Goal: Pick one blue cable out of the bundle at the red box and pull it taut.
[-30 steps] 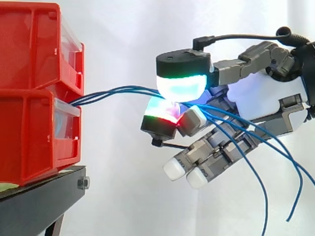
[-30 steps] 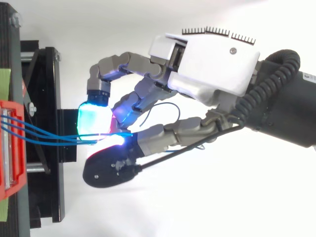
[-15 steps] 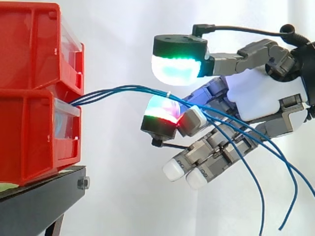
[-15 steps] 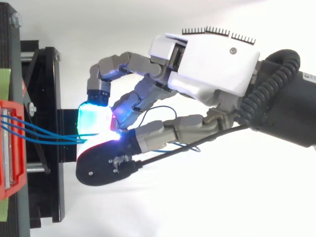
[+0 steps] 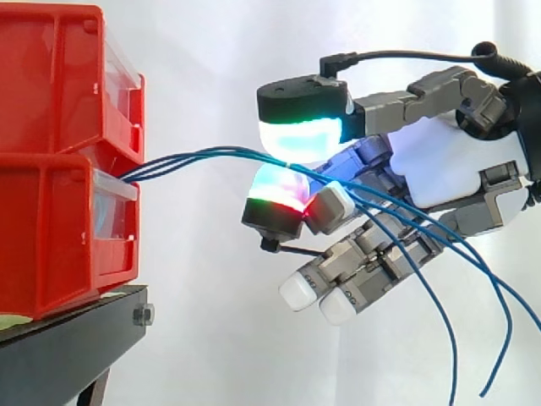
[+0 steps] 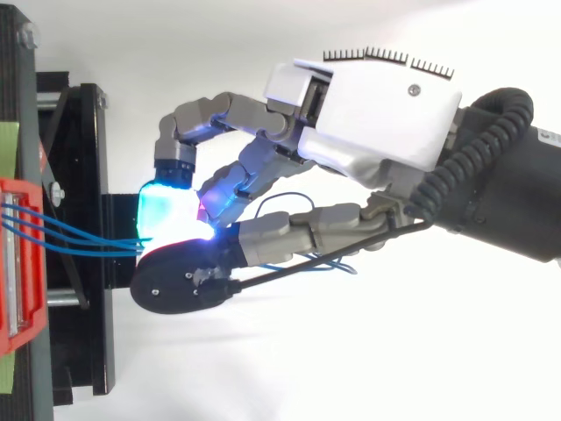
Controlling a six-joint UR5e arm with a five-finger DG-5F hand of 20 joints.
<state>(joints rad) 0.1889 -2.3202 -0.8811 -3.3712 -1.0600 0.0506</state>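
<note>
From the side, blue cables (image 5: 203, 156) pinched in the hand (image 5: 448, 169) dangle loose.

Plain white fabric curtain (image 5: 211, 76) hangs behind everything in front of me. Lower left: black metal stand (image 5: 76, 342), with a silver hex bolt (image 5: 142, 315) at its near corner. From above, a pale green strip (image 6: 7, 149) lies on the stand's top at the left edge, and a bare silver rod (image 6: 66, 301) crosses its frame.

Robotics lab test bench: stacked red plastic storage bins (image 5: 59, 169) on a black metal stand (image 5: 76, 338) at left, plain white curtain (image 5: 211, 355) behind.
</note>
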